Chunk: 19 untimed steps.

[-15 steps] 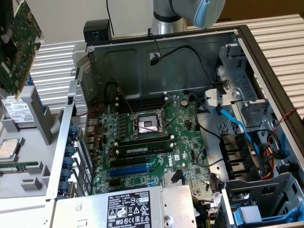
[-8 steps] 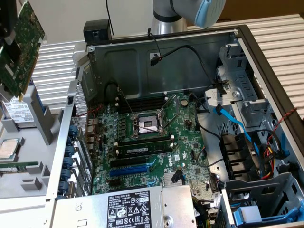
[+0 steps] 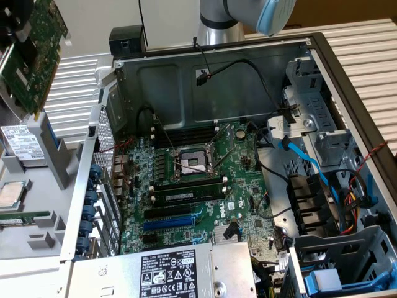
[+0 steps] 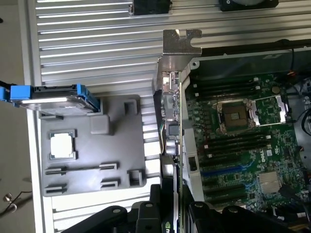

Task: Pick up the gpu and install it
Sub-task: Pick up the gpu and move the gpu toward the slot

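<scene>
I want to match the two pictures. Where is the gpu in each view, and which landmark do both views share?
Exterior view: the gpu hangs in the air at the exterior view's upper left, outside the case.
Wrist view: the gpu is seen edge-on, held in the pincer, between the grey tray and the motherboard.
Shared landmark: the open CPU socket.

You'll find the gpu [image 4: 174, 130], a green circuit-board card, carries a bare silver metal end bracket [image 4: 181, 46] with a dull sheen. The open computer case [image 3: 173, 87] is grey sheet steel, smooth and matt. Inside the case, the large green motherboard [image 3: 245, 180] looks lacquered and the flat blue cable [image 3: 304, 158] is glossy plastic. Beside the case, the grey moulded tray [image 4: 92, 160] is matt plastic on a ribbed pale metal tabletop [image 4: 97, 48].
</scene>
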Tool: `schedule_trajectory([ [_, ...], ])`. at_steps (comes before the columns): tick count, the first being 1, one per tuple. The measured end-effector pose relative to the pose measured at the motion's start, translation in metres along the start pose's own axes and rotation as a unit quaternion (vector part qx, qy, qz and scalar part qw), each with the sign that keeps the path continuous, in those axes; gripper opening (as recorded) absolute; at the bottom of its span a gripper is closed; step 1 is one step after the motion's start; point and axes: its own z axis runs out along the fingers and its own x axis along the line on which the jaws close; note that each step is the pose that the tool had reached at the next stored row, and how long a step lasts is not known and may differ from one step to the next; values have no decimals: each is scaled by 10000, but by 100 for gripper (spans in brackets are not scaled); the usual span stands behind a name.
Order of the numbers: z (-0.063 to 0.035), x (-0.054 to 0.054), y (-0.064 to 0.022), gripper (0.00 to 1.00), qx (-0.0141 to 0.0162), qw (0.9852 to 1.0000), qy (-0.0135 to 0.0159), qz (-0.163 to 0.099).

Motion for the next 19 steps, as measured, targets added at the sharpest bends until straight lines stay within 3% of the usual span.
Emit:
schedule_trajectory([
  [6,-35,-96,11,27,-4,9999,56,-100],
  [11,-34,-103,12,27,-4,9999,59,-105],
  [12,-34,-107,13,27,-2,9999,73,-105],
  [13,-34,-111,12,27,6,9999,130,-100],
  [16,-32,-134,6,27,31,9993,378,-71],
  [17,-30,-149,5,27,34,9991,426,-65],
  [19,-30,-156,2,27,28,9990,443,-62],
])
